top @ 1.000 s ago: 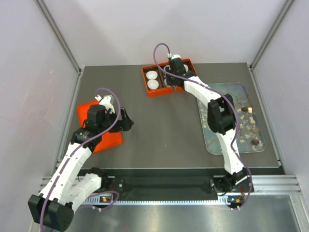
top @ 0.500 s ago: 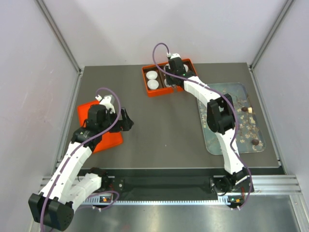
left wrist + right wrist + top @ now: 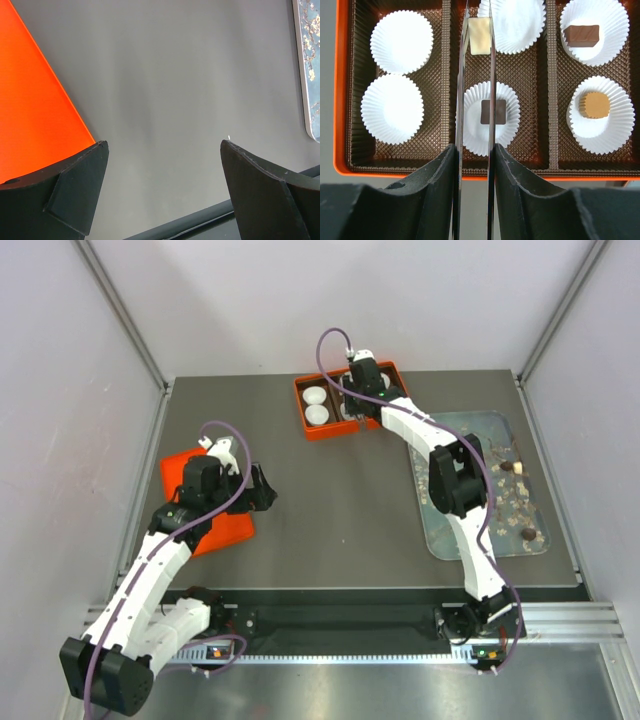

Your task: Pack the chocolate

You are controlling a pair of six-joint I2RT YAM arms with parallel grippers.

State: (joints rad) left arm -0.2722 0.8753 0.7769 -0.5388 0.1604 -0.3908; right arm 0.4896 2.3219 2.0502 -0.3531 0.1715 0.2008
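On the worktop, the tray lies right of the box and nearer, the lid left and nearer; cups holding chocolate sit in the box.

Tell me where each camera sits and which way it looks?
Top external: fixed above and behind, looking down on the table; left arm and right arm show, bases at the bottom.
Left wrist: on the left arm, facing bare table between a flat orange panel and the grey-blue tray; its wide-open left tool frames the bottom.
Right wrist: on the right arm, looking down into the orange box of paper cups; the right tool holds metal tongs with a pale chocolate between them.
Shared: top and right wrist both show the orange box.
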